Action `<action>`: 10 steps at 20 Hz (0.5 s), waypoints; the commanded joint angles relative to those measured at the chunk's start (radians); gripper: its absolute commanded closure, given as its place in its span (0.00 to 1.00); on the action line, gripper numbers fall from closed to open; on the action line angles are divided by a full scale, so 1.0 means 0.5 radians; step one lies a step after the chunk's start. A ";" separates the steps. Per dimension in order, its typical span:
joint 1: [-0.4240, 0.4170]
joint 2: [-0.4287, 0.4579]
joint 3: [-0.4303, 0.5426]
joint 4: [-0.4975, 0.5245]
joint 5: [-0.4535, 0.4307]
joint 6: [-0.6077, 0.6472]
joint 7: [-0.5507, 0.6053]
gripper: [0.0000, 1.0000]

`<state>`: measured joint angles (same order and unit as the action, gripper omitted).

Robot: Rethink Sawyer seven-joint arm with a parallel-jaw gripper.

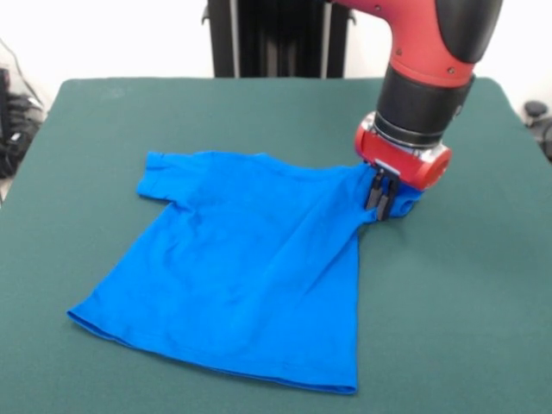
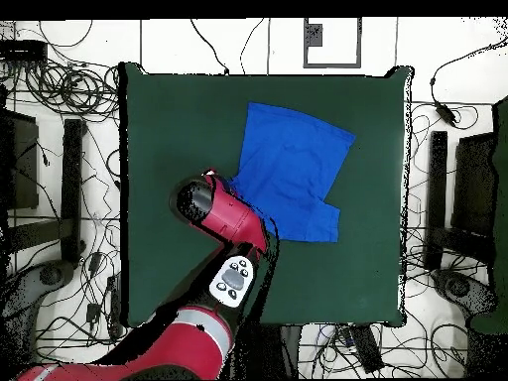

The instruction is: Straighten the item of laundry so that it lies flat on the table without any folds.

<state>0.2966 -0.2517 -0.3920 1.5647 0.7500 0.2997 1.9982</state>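
The bright blue T-shirt [image 1: 250, 267] lies spread on the dark green table [image 1: 172, 112], with its hem toward the front edge and one sleeve flat at the left. Creases run diagonally from its right sleeve down across the body. My gripper [image 1: 380, 197] points down at that right sleeve, and its dark fingers are shut on the cloth, which is bunched around them. In the overhead view the shirt [image 2: 293, 169] lies right of the table's [image 2: 169, 129] middle. The arm's red wrist [image 2: 203, 198] covers the gripper and the held sleeve there.
The black pedestal [image 1: 267, 39] stands at the table's far side. Bare green top stretches to the right of the gripper and behind the shirt. Cables and dark equipment [image 2: 60, 189] lie on the floor around the table.
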 commanded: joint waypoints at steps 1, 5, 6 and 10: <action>0.096 -0.007 0.131 -0.131 -0.006 0.312 0.548 1.00; 0.104 0.016 0.126 -0.160 0.003 0.314 0.563 1.00; 0.105 0.020 0.123 -0.168 0.004 0.320 0.567 1.00; 0.119 0.045 0.099 -0.207 0.007 0.341 0.589 1.00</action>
<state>0.3005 -0.2381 -0.4088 1.5409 0.7496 0.3386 1.9982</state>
